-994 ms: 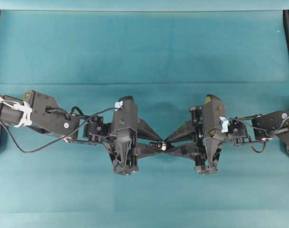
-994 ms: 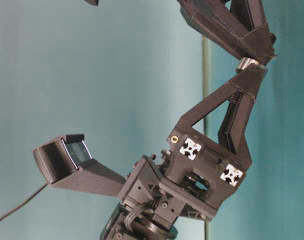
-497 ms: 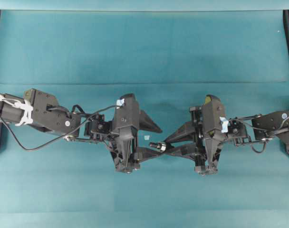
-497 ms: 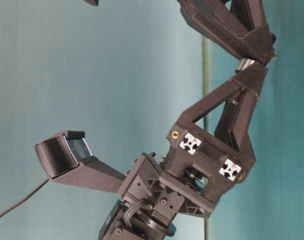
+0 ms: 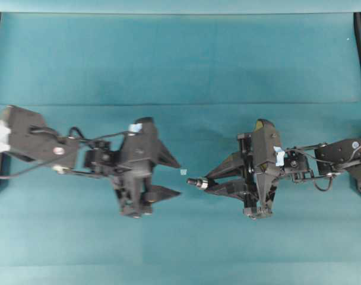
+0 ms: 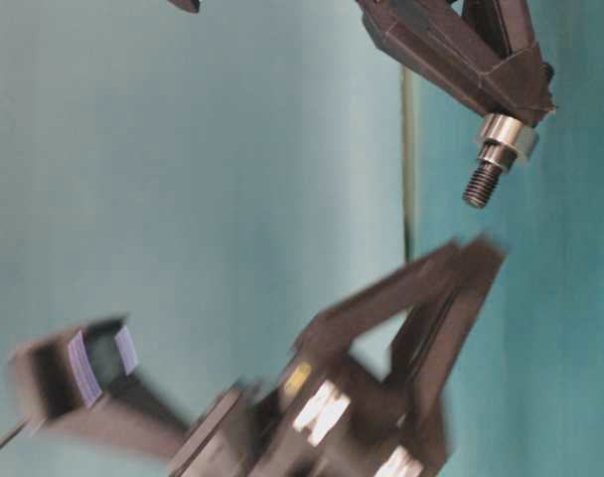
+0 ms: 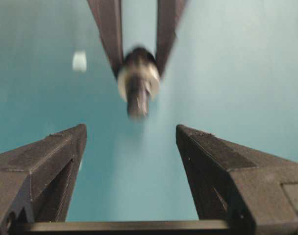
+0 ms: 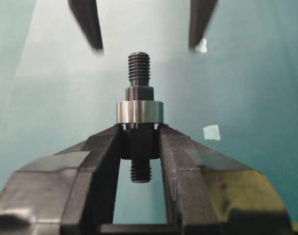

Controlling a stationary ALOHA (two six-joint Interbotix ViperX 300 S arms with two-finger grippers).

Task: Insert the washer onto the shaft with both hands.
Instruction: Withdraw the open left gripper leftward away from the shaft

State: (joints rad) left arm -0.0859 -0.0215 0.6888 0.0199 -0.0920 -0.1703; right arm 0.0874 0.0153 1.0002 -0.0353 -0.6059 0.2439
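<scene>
With the washer point(image 8: 139, 112) seated on the shaft point(image 8: 138, 73), we clamp it in our right gripper point(image 8: 140, 147); our left gripper point(image 5: 179, 176) gapes empty, so next we back it farther away while the right holds steady.

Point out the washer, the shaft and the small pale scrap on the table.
washer point(image 8: 139, 112): right wrist view, on the front of its silvery band.
shaft point(image 8: 138, 68): right wrist view, on the threaded tip above the washer.
pale scrap point(image 8: 211, 132): right wrist view, on the middle of the square.

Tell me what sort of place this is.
Probably a robotics lab bench: two black robot arms, the left gripper and right gripper, face each other over a teal mat, working a washer on a shaft.
</scene>
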